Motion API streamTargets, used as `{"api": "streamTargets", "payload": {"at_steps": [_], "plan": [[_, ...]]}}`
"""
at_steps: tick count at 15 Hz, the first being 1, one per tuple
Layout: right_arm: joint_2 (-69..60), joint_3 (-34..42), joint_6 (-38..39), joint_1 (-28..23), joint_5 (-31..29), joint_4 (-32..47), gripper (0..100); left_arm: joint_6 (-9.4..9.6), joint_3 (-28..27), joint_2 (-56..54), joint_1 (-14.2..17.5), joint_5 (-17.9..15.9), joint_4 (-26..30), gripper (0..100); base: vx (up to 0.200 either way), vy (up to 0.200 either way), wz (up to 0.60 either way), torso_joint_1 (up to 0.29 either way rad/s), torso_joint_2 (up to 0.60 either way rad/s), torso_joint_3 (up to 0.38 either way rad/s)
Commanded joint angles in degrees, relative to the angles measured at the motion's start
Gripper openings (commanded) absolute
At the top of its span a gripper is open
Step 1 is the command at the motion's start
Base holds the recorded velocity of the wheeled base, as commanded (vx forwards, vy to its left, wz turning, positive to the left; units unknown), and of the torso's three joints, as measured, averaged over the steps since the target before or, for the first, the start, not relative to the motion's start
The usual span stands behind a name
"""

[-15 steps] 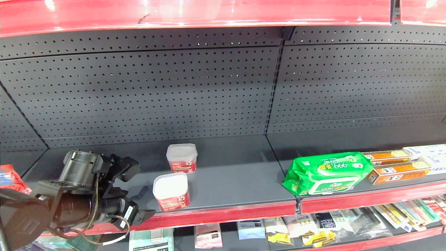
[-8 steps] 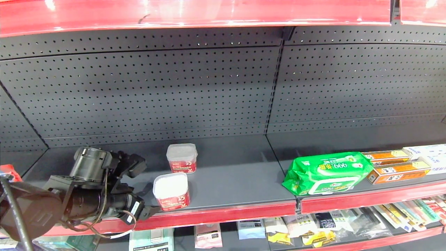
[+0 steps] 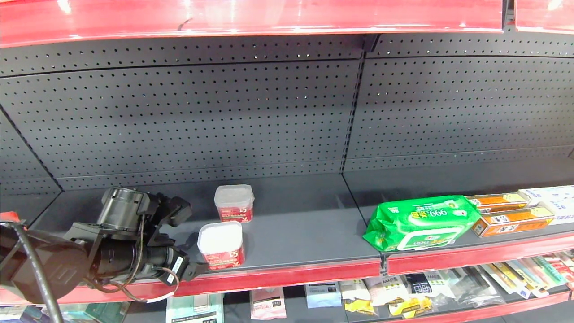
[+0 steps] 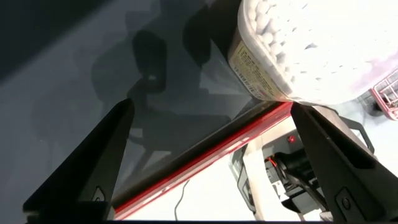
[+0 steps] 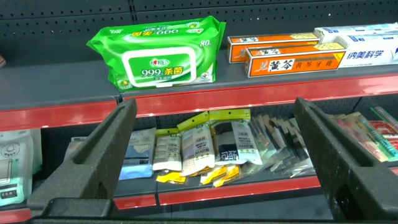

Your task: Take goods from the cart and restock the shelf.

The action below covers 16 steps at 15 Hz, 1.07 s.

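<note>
Front tub (image 3: 221,245): white-lidded tub of cotton swabs with a red label, upright at the front edge of the shelf (image 3: 296,224), left bay.
Rear tub (image 3: 233,203): same kind, upright, just behind the front one and slightly to the right; the two stand apart.
Change: left arm has pushed forward and right along the shelf edge over the last second, closing on the front tub. Both tubs are where they were.
Left claw (image 3: 193,242): spread wide and holding nothing. It sits low over the shelf, just left of the front tub. The lower fingertip is right at the tub's base; can't tell if it touches.
Left wrist view: front tub (image 4: 311,50) lies ahead of the left claw (image 4: 211,162), off toward one finger rather than between the two. Bare shelf and its red front strip sit in the gap.
Right claw (image 5: 211,165): also spread wide, empty, out in front of the right bay and touching nothing.
Wipes pack (image 3: 421,222): green, flat on the right bay near the front edge.
Orange boxes (image 3: 509,215): two long ones, lying just right of the wipes pack.
Lower shelf (image 5: 186,196): small packets (image 5: 199,149) lie on it.
</note>
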Motion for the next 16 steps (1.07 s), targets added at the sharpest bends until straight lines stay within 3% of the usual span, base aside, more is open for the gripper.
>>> {"api": "streamTargets", "payload": {"at_steps": [1, 6, 9, 13, 16], "plan": [[0.07, 0.01, -0.01, 0.02, -0.06, -0.01, 100, -0.01, -0.03, 0.24, -0.01, 0.00, -0.03, 100, 0.000, 0.000, 0.00, 0.000, 0.00, 0.000], [0.07, 0.01, -0.01, 0.02, 0.03, -0.01, 100, 0.08, 2.08, -5.39, 0.78, 0.27, 2.69, 100, 0.000, 0.000, 0.00, 0.000, 0.00, 0.000], [0.07, 0.01, -0.01, 0.02, 0.03, -0.01, 100, 0.16, 2.52, -10.48, 6.76, 0.62, 9.99, 100, 0.000, 0.000, 0.00, 0.000, 0.00, 0.000], [0.07, 0.01, -0.01, 0.02, -0.06, -0.01, 100, -0.01, 1.37, -10.40, 14.14, 6.51, 9.99, 100, 0.000, 0.000, 0.00, 0.000, 0.00, 0.000], [0.07, 0.01, -0.01, 0.02, 0.03, -0.01, 100, -2.91, -0.47, -6.18, 14.93, 6.68, 8.40, 100, 0.000, 0.000, 0.00, 0.000, 0.00, 0.000]]}}
